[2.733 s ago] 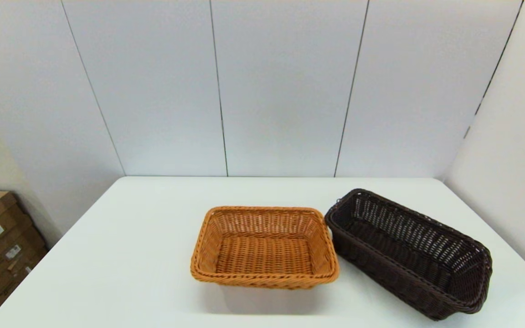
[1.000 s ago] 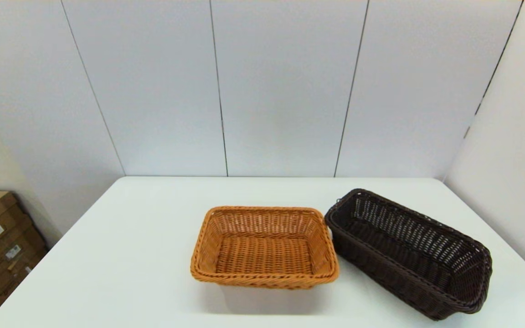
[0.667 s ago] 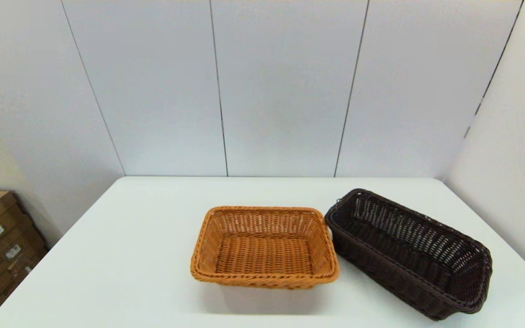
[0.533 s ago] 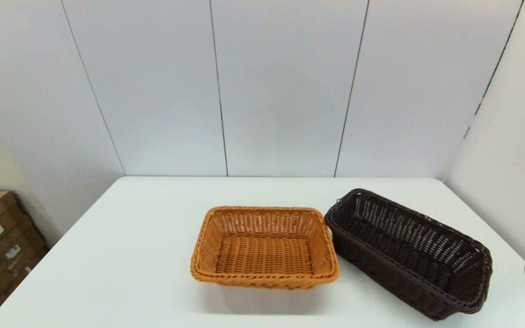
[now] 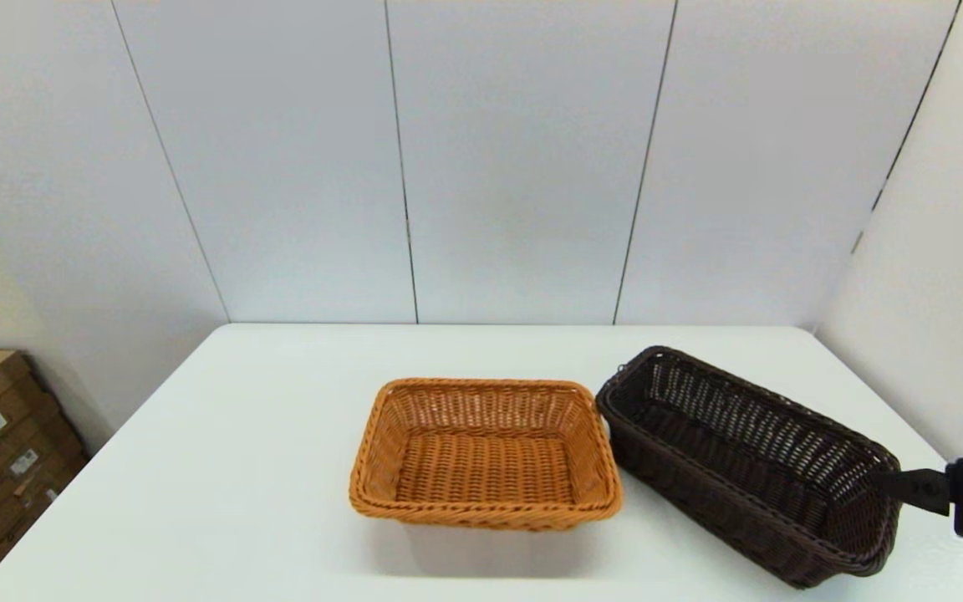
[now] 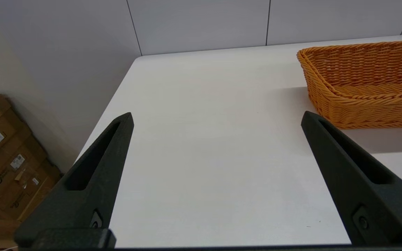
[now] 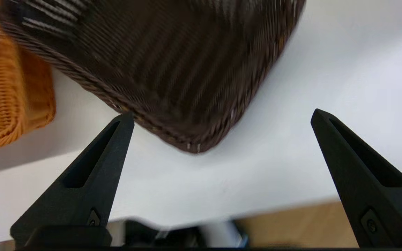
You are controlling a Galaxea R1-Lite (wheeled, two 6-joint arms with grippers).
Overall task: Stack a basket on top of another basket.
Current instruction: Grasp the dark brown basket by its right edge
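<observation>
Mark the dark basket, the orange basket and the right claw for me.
dark basket (image 5: 749, 435): head view, far woven wall.
orange basket (image 5: 486, 468): head view, woven floor.
right claw (image 7: 218, 120): right wrist view, midway between its open fingertips.

Even, bright overhead light is seen w/ soft shadows cast under the orange-tan basket (image 5: 486, 456), while the dark brown basket (image 7: 173, 66) is motion-blurred in the right wrist view.

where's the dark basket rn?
In the head view the dark brown basket sits on the white table at the robot's right, angled, its near-left corner right beside the orange-tan basket. The open right hand hovers at its near-right corner.
</observation>
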